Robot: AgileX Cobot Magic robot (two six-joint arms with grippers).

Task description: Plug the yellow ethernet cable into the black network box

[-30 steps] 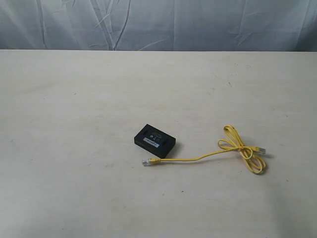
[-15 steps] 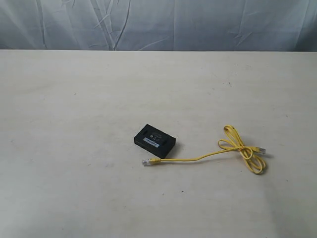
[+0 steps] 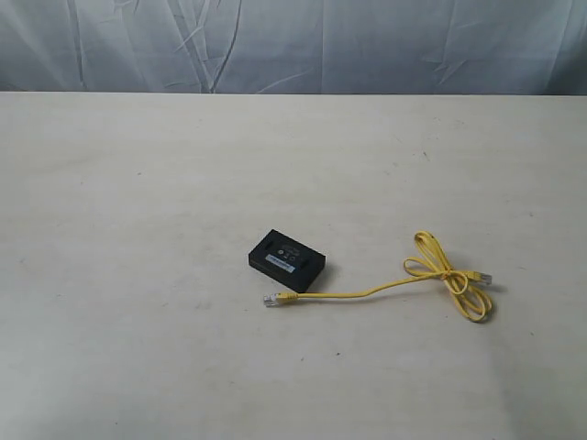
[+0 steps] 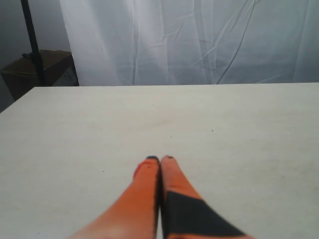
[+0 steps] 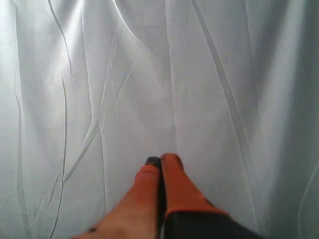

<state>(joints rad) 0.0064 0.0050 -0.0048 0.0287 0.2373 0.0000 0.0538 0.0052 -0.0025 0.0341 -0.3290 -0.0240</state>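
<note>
You had none of the task done. The black network box (image 3: pixel 287 259) lay flat near the middle of the tabletop (image 3: pixel 138 183), a little toward its near edge. The yellow ethernet cable (image 3: pixel 348 294) lay loose beside it, with 1 clear plug (image 3: pixel 271 300) just off the box's near side, in no port. Its tied loop trailed toward the right edge. Your left gripper (image 4: pixel 160 159) and right gripper (image 5: pixel 162 159) each had jaws pressed together, holding nothing. Grasping, aligning and inserting the plug all remained.
</note>
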